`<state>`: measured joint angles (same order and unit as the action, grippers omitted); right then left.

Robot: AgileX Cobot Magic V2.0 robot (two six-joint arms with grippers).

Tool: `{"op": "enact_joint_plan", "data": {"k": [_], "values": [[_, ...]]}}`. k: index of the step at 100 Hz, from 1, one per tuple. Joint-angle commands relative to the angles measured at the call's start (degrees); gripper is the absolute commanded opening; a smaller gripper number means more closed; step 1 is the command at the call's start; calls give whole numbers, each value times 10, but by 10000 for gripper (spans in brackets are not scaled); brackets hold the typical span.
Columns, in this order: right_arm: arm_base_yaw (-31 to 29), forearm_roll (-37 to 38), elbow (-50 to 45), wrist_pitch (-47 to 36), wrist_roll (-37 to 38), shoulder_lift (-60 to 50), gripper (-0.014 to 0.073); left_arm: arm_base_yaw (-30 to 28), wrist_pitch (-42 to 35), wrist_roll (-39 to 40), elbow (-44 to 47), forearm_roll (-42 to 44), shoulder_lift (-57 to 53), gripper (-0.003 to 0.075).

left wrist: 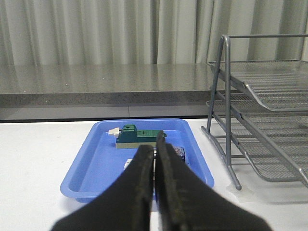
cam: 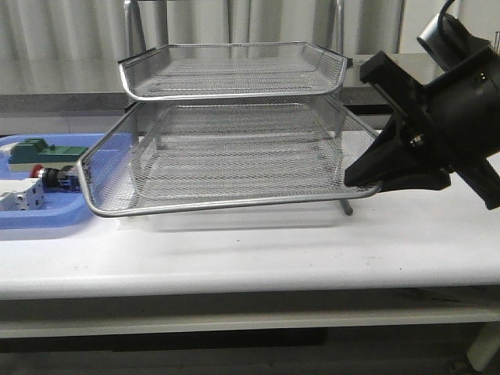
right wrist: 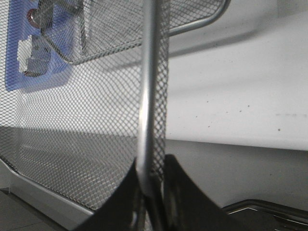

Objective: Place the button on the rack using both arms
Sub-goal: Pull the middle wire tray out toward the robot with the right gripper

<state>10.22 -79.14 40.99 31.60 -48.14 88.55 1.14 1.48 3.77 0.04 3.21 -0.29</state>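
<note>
The button (cam: pixel 51 177), red-headed with a blue rear block, lies in the blue tray (cam: pixel 47 219) at the far left. The silver wire-mesh rack (cam: pixel 234 74) stands mid-table, and its middle tray (cam: pixel 226 168) is slid forward. My right gripper (cam: pixel 358 181) is shut on that tray's right rim (right wrist: pixel 147 96), with the wire pinched between the fingers (right wrist: pixel 173 192). In the left wrist view my left gripper (left wrist: pixel 155 148) is shut and empty, held above the blue tray (left wrist: pixel 96 163). Its fingers hide most of the button (left wrist: pixel 179 152). The left gripper is outside the front view.
A green block (cam: pixel 45 148) and a white terminal block (cam: pixel 22 195) share the blue tray with the button. The green block (left wrist: pixel 139 135) lies just beyond my left fingertips. The rack's frame and legs (left wrist: pixel 224 110) stand close to the tray's side. A grey counter and curtains run behind.
</note>
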Motion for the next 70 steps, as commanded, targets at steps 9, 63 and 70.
{"op": "enact_joint_plan", "data": {"k": [9, 63, 70], "values": [[1, 13, 7, 22, -19, -27, 49, 5, -51, 5, 27, -1, -20, 4], [0, 70, 7, 62, -17, -75, 364, 5, -51, 5, 27, -1, -20, 4], [0, 94, 7, 60, -4, -97, 364, 5, -51, 5, 27, -1, -20, 4]]}}
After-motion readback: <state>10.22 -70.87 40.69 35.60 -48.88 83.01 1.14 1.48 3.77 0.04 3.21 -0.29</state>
